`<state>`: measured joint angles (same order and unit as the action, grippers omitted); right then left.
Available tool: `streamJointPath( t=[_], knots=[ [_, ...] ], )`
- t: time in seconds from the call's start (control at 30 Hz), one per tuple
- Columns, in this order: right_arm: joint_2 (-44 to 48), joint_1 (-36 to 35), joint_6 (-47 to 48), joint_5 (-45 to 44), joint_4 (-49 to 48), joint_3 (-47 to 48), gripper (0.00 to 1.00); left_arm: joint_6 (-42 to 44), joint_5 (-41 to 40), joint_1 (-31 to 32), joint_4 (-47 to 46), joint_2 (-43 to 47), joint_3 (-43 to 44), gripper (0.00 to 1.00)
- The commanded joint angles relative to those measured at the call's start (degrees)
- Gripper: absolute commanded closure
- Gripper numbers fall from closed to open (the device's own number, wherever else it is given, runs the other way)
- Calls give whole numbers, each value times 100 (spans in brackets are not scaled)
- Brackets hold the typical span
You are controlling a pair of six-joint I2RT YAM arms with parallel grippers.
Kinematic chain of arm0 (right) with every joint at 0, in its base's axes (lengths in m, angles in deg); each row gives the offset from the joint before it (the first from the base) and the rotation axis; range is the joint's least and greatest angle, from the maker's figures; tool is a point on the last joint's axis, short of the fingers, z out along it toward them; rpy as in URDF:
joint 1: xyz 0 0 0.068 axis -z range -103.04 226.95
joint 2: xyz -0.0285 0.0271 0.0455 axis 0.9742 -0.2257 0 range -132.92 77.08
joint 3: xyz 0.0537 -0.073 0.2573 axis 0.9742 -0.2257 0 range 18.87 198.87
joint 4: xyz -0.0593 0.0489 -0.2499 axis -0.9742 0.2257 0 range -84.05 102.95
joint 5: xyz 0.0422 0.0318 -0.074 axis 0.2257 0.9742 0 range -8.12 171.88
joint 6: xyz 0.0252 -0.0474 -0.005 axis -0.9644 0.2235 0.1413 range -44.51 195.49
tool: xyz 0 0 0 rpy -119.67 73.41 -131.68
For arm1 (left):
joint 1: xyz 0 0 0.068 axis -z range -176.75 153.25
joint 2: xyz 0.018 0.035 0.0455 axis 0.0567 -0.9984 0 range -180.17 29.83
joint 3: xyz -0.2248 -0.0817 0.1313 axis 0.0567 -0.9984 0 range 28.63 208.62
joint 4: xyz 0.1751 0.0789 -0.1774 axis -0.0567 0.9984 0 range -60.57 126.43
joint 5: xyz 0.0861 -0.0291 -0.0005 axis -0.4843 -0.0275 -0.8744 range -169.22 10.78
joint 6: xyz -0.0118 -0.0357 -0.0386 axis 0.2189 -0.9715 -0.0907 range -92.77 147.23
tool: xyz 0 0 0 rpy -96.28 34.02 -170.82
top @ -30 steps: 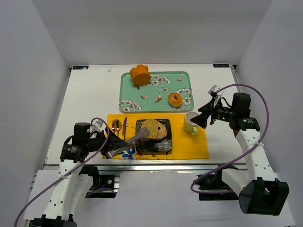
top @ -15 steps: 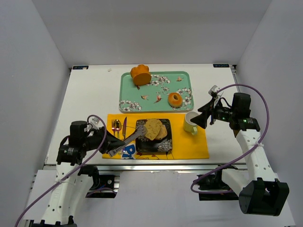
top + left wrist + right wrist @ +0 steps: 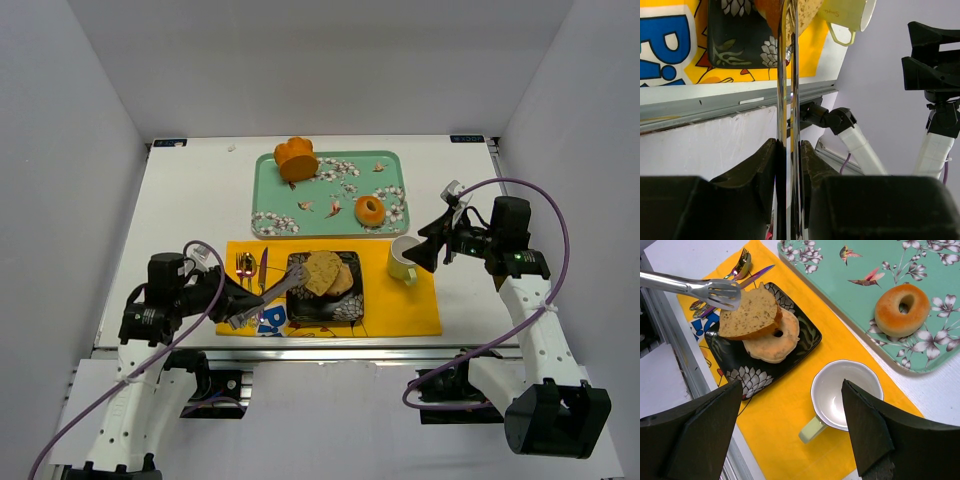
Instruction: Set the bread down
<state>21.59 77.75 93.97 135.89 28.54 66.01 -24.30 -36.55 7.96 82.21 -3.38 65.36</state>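
Tongs [image 3: 788, 100] are squeezed tight in the left end effector [image 3: 788, 150] (fingers closed on the handles). Their tips touch the bread [image 3: 751, 312], which leans on a round bun [image 3: 777, 342] on the black plate [image 3: 807, 330]. The right end effector [image 3: 790, 387] hangs wide open by the cup [image 3: 845, 395].

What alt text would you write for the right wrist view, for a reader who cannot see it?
A slice of bread lies on a bagel on a black plate, with metal tongs at its edge. Nearby on the yellow mat stands an empty cup; a second bagel lies on a green tray. The open right gripper frames the bottom.
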Motion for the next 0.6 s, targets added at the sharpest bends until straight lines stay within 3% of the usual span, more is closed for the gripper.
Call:
streamJointPath(
  t=[0.0, 0.37, 0.57],
  knots=[
    [99, 34, 77, 126, -62, 59, 15, 46, -172, -14, -30, 8, 361, 72],
    [90, 34, 77, 118, -62, 77, 15, 55, -110, -5, -83, -89, 352, 57],
    [82, 34, 77, 109, -62, 68, 15, 38, -75, -5, -101, -54, 282, 56]
  ],
)
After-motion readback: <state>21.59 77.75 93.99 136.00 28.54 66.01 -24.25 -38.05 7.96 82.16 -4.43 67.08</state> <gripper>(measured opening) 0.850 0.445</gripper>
